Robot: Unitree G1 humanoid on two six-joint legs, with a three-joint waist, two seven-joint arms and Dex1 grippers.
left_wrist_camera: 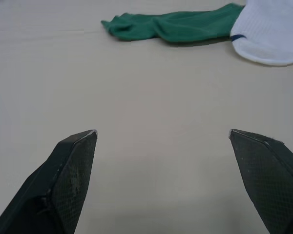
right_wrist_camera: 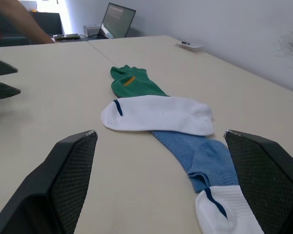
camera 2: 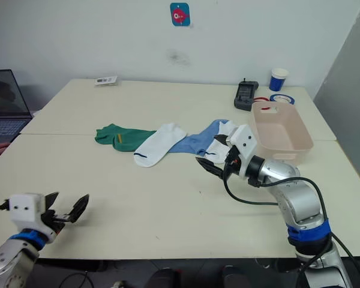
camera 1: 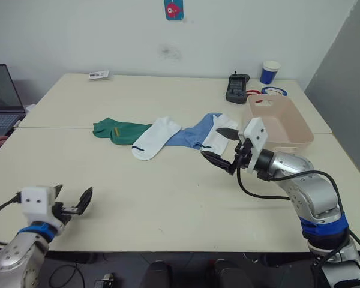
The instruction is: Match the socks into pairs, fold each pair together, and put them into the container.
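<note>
Hung R gripper (camera 1: 226, 146) spread wide, empty, just beside white sock (camera 1: 219, 137) near container (camera 1: 280, 123), prob. lining up a pick. Kept L gripper (camera 1: 72, 201) parted too, holding nothing, well apart from green socks (camera 1: 117, 129).

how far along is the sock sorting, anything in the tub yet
Nothing looks done: the pale beige-pink plastic tub appears empty. The dark green, white and light blue socks lie unfolded in an overlapping row on the table. Both grippers, left and right, have open jaws holding nothing. All pairing, folding and loading remains.

Beige table (camera 1: 168, 198); white wall (camera 1: 108, 36) behind; laptop (camera 1: 1, 99) at left edge.
</note>
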